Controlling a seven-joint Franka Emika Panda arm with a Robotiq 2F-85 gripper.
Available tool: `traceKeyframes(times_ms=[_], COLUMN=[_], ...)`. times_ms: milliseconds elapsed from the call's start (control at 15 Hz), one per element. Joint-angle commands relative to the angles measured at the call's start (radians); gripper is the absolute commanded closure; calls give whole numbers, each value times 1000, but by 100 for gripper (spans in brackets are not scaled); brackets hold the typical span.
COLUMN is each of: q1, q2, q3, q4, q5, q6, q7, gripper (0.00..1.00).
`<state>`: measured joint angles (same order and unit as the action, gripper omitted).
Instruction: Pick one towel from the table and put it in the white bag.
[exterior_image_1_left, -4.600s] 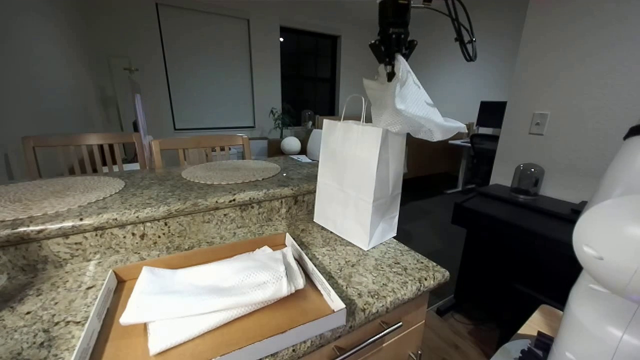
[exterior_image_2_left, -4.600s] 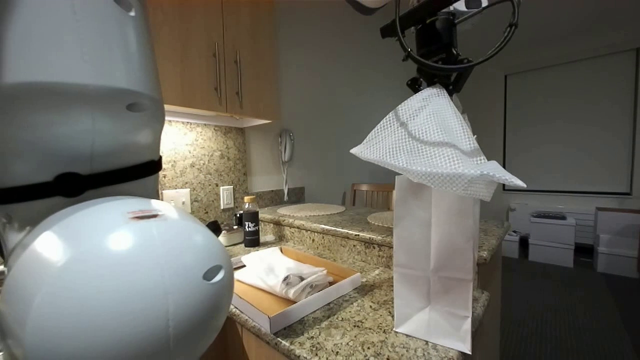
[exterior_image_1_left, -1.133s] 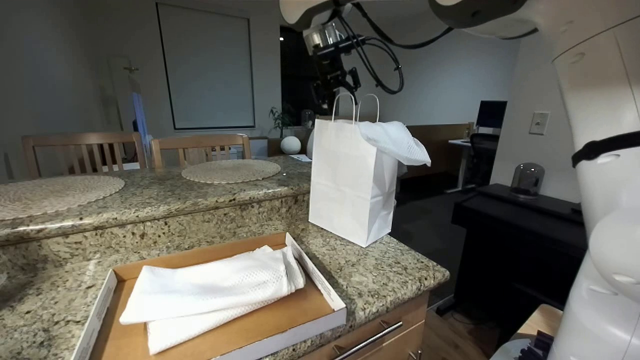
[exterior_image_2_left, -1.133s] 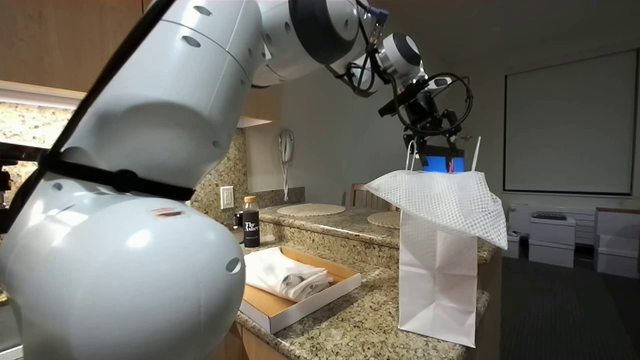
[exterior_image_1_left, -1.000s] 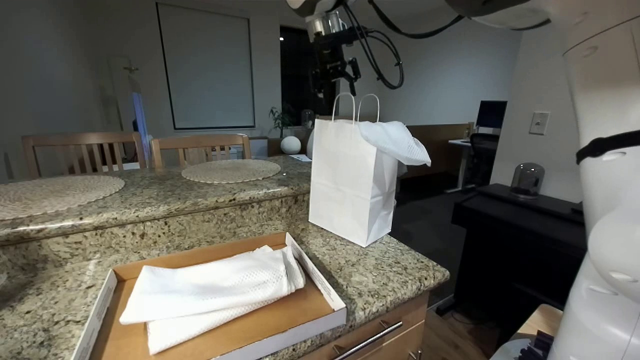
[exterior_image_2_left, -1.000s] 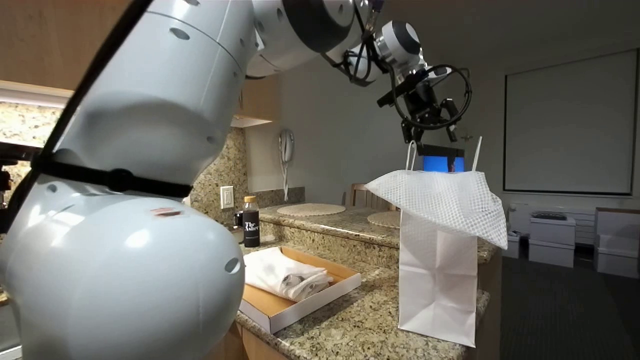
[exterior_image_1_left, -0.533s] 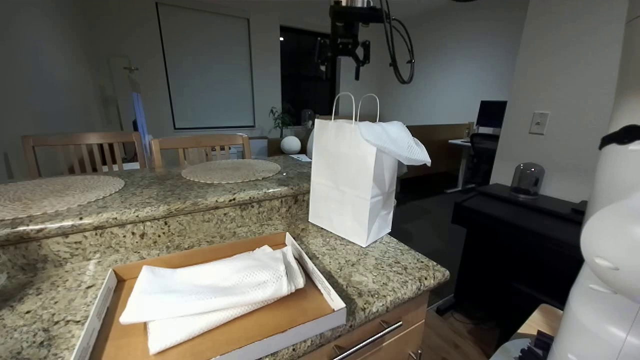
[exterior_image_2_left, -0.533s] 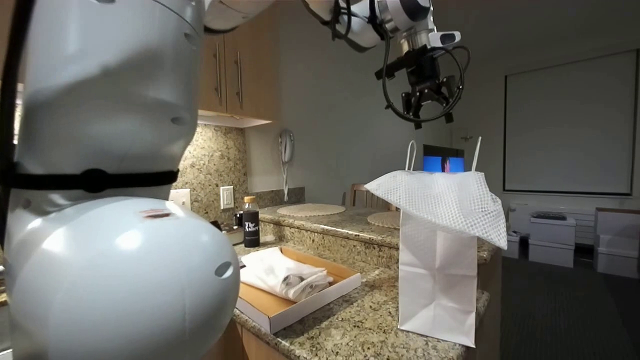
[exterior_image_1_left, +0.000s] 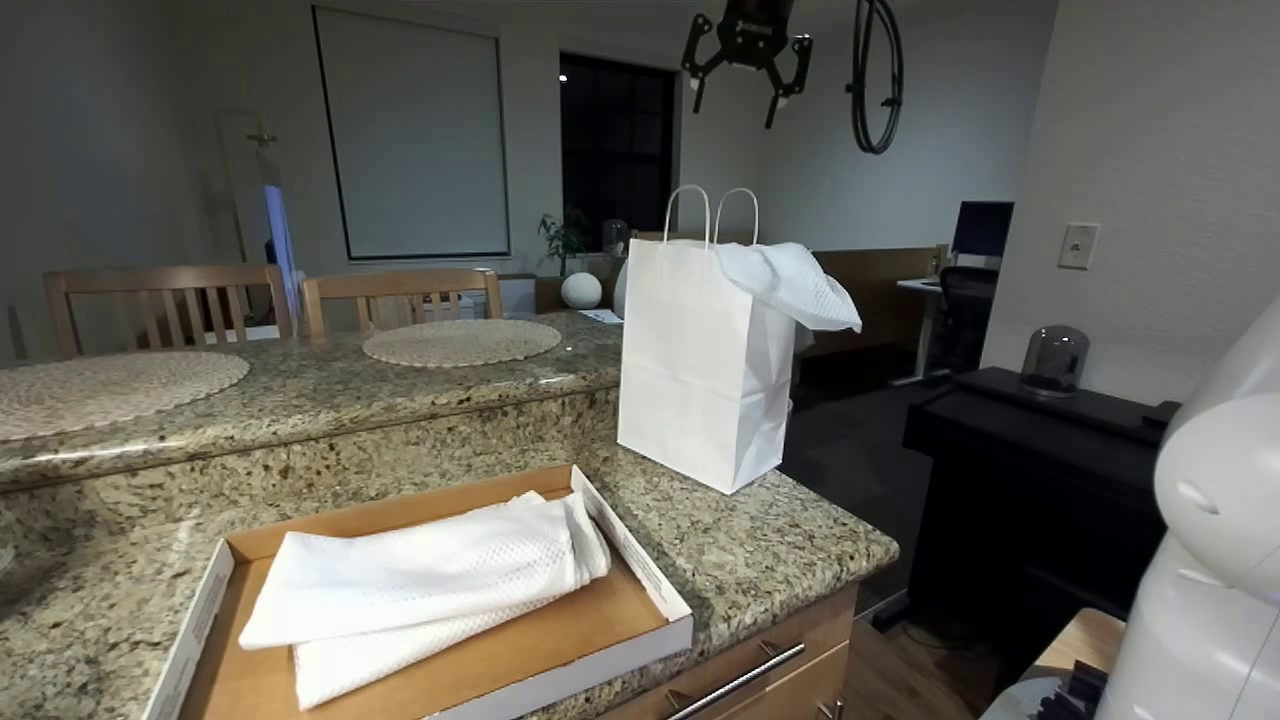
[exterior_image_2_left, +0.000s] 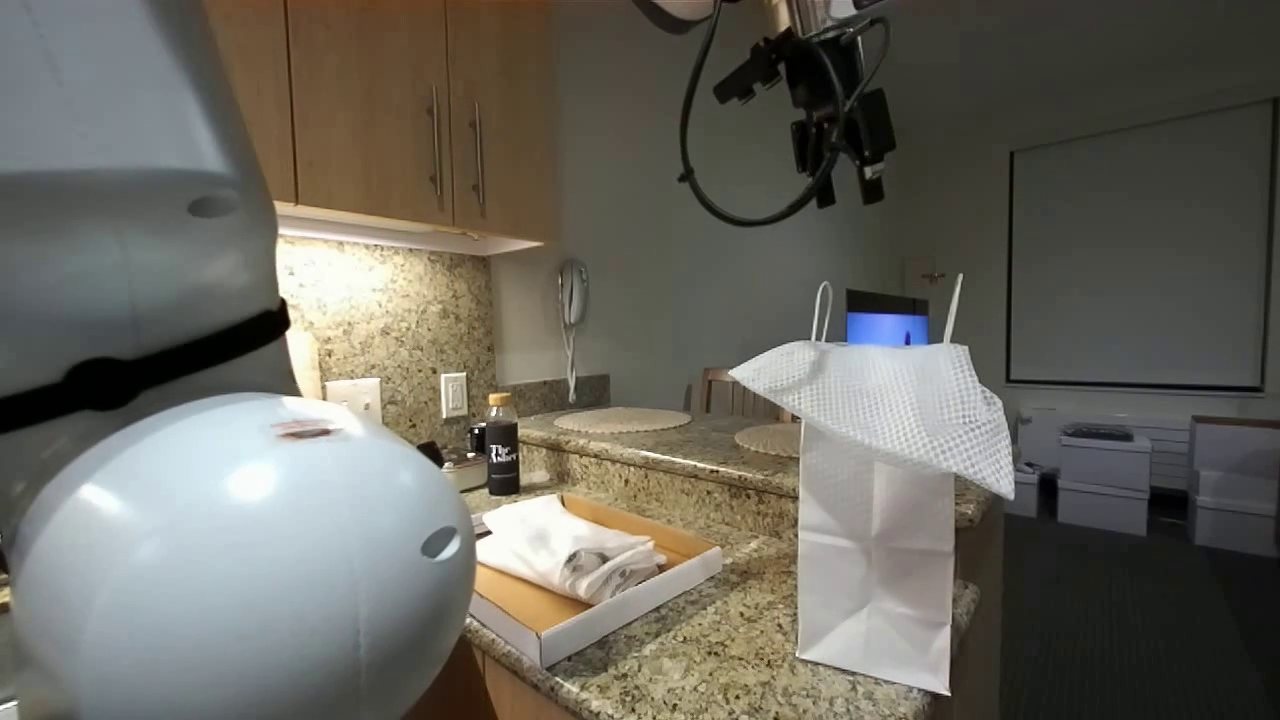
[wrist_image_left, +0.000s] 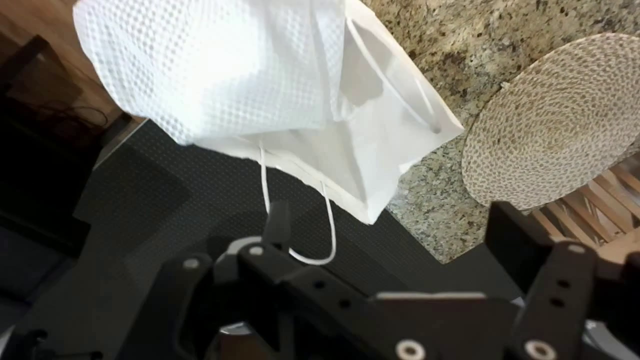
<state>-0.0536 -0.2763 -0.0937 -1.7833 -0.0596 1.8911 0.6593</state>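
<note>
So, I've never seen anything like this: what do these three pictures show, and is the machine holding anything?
You're seeing a white robot arm that ends in black fingers. Two pictures come from cameras standing outside it; the third, from its wrist, looks down past the fingers. On the speckled counter sit a white paper bag and a shallow cardboard tray with folded white cloth inside. A white towel lies across the bag's mouth, drooping over one side. The fingers are spread open, higher than the bag, and hold nothing.

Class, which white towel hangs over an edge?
The towel draped over the white bag, hanging down outside it; the folded white cloth lies inside the cardboard tray.
</note>
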Motion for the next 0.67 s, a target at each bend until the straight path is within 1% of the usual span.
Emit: traceKeyframes(times_ms=[0, 333, 467, 600], q1=[-48, -99, -124, -146], q2=[-180, -354, -427, -506], q3=[33, 46, 43, 31], q4=[-246, -541, -665, -791], q5=[77, 188, 228, 255], q6=[88, 253, 321, 371], q7=[144, 279, 304, 283], gripper=[0, 0, 0, 0])
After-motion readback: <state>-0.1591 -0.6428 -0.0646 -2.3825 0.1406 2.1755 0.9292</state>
